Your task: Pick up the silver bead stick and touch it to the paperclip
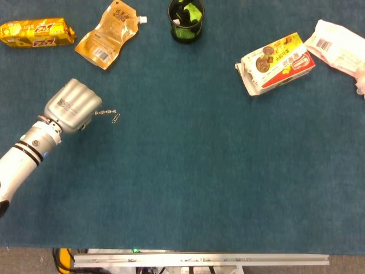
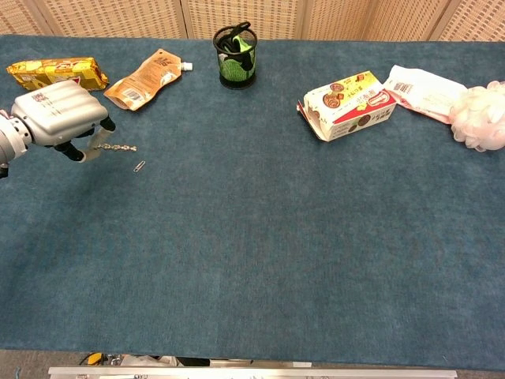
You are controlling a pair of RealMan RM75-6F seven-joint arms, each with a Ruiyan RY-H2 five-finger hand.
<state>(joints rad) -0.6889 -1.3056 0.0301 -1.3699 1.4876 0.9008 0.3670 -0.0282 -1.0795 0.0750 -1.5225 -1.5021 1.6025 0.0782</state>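
Lab-style test tabletop: blue felt cloth (image 2: 260, 237), woven screen panels (image 2: 237, 16) behind, aluminium rail (image 1: 199, 260) at edge.
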